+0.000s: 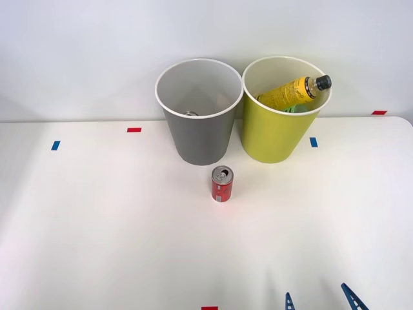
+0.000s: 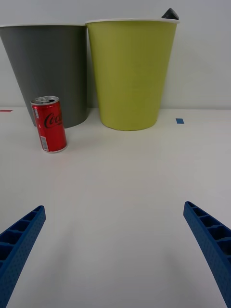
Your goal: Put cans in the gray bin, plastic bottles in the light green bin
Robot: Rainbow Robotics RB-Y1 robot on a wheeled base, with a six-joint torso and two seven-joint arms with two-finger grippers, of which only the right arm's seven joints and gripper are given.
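Right gripper point(image 1: 321, 300) low at the near edge of the table point(image 1: 97, 226), blue fingers point(image 2: 19, 240) spread wide and empty. Best to swing toward the robot's left, straddle the upright red can point(image 1: 222, 184) standing alone ahead, and squeeze at mid-height to avoid tipping. Beyond, gray bin point(image 1: 199, 113) right behind the can; yellow bottle point(image 1: 293, 92) already leaning inside the green bin point(image 1: 277, 135)

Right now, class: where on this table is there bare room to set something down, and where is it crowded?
Bare: the table left of the can, and between the can and the open gripper. Crowded: the far edge, where the gray bin and green bin stand close together.
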